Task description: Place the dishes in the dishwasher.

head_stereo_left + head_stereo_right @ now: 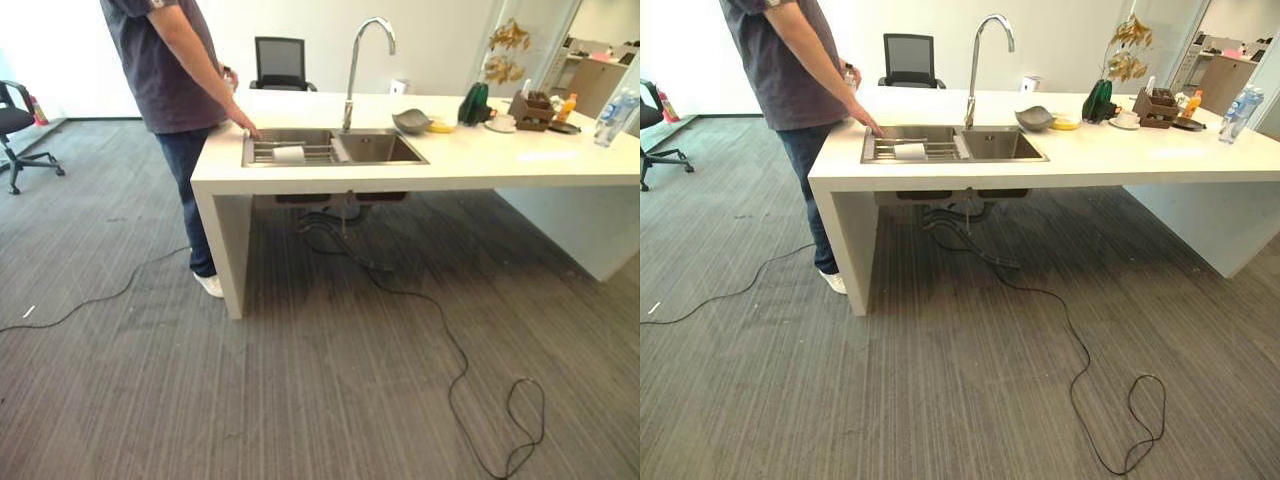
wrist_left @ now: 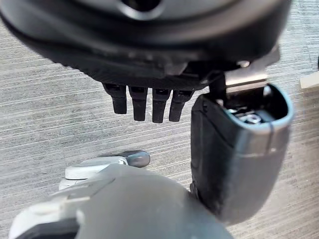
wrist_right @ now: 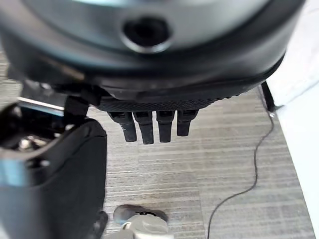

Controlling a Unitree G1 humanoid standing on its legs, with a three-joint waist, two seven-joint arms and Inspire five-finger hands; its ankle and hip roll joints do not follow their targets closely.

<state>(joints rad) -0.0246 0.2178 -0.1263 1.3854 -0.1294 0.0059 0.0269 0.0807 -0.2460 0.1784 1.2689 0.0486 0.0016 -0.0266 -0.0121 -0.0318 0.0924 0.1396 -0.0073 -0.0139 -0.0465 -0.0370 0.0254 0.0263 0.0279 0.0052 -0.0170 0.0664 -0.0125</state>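
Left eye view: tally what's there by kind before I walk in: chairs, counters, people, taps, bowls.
Office chairs: 2, one behind the counter, one at far left
Counter: 1
Person: 1
Tap: 1
Grey bowl: 1
Total: 6

The left hand (image 2: pixel 149 59), a glossy black rounded shell, bears a row of black ribbed fingers (image 2: pixel 159 105) and a bulky black thumb (image 2: pixel 234 164) rimmed in grey-blue (a silver screw head (image 2: pixel 252 118) sits in its hollow). The right hand (image 3: pixel 149 84) matches, its shell pierced by a round recessed hole (image 3: pixel 146 31).
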